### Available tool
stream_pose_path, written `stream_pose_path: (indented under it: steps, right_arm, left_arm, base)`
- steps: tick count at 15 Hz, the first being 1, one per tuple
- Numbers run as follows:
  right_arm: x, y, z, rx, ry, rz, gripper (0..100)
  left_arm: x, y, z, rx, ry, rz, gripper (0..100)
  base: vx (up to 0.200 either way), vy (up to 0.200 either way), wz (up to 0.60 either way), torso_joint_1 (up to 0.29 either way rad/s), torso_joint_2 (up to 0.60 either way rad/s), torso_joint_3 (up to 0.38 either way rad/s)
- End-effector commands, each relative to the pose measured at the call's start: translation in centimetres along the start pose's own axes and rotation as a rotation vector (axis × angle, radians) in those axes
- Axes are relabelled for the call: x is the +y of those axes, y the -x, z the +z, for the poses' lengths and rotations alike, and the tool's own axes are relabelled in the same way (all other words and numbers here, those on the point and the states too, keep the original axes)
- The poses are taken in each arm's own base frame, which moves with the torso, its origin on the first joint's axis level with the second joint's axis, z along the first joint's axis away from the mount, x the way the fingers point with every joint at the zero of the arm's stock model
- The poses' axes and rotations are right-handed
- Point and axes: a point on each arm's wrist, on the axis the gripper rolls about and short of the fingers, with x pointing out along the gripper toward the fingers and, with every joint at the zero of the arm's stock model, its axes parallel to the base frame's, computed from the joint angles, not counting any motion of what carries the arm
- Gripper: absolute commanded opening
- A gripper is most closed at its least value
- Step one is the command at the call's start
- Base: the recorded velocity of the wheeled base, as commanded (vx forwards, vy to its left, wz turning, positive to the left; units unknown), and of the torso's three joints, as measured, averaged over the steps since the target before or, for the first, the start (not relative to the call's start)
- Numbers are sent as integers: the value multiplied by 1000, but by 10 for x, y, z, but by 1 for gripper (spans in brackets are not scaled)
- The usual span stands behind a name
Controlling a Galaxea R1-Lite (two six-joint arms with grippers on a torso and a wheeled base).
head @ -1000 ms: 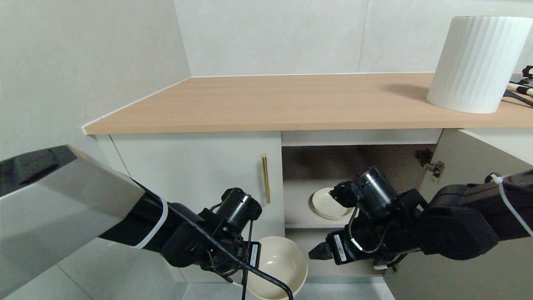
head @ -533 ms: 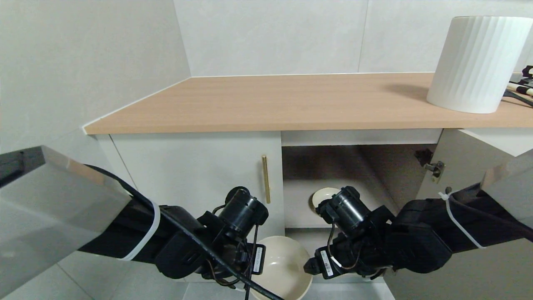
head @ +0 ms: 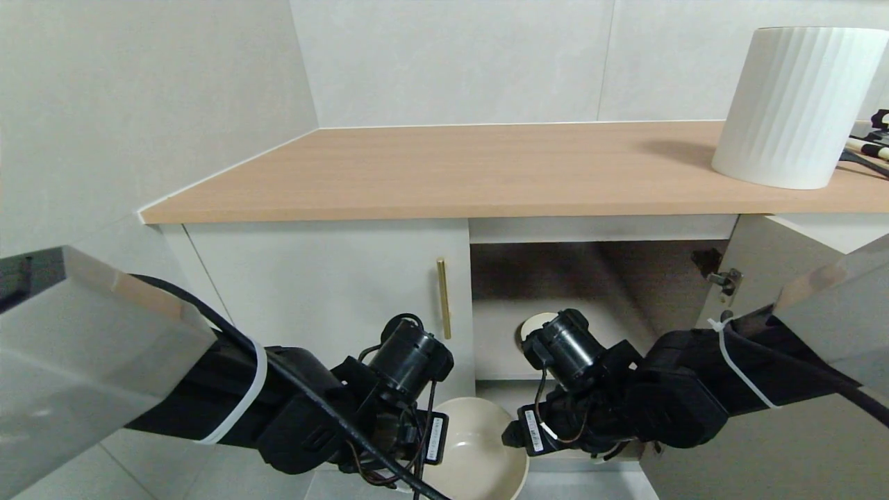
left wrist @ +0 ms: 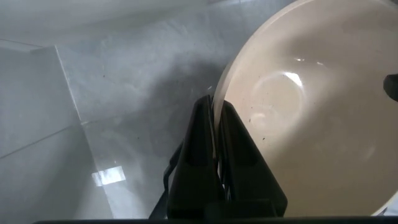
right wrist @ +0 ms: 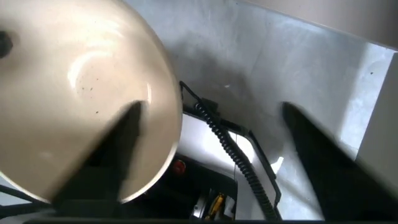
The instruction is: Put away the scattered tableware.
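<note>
A cream bowl (head: 479,451) hangs low before the cabinet, over the floor. My left gripper (head: 436,439) is shut on its near rim; the left wrist view has both fingers (left wrist: 202,134) pinching the bowl (left wrist: 311,112) at the edge. My right gripper (head: 510,436) is at the bowl's right rim. It stands open in the right wrist view, with one finger (right wrist: 109,158) over the bowl (right wrist: 74,93) and the other outside it. A cream plate (head: 529,325) lies on the cabinet shelf, mostly hidden behind my right wrist.
The cabinet's right door (head: 778,444) stands open; the left door (head: 326,292) with a brass handle (head: 442,297) is closed. On the wooden counter (head: 451,173) stand a white ribbed container (head: 795,104) and some utensils (head: 868,149) at the far right.
My right arm has drawn back from the shelf and come down and left to the bowl's rim. The left arm has carried the bowl slightly right.
</note>
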Motion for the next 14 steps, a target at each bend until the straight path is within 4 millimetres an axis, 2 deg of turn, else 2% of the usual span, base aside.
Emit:
stream_pose_path:
  steps: [1,12,13,14]
  right_arm:
    - [1,-2,-2,8,4,0,0]
    - [1,-2,-2,9,5,2,0]
    - [1,-2,-2,10,5,1,0]
    - [1,-2,-2,10,4,0,0]
  left_arm:
    - [0,1,0,-3,2,-2,0]
    - [0,2,0,-5,-1,-3,0]
    - [0,2,0,-5,-1,-3,100]
    - [0,2,0,-6,1,-4,100]
  base:
    - [0,0,0,0,0,0]
    - [0,0,0,0,0,0]
    - [0,0,0,0,0,0]
    - [0,0,0,0,0,0]
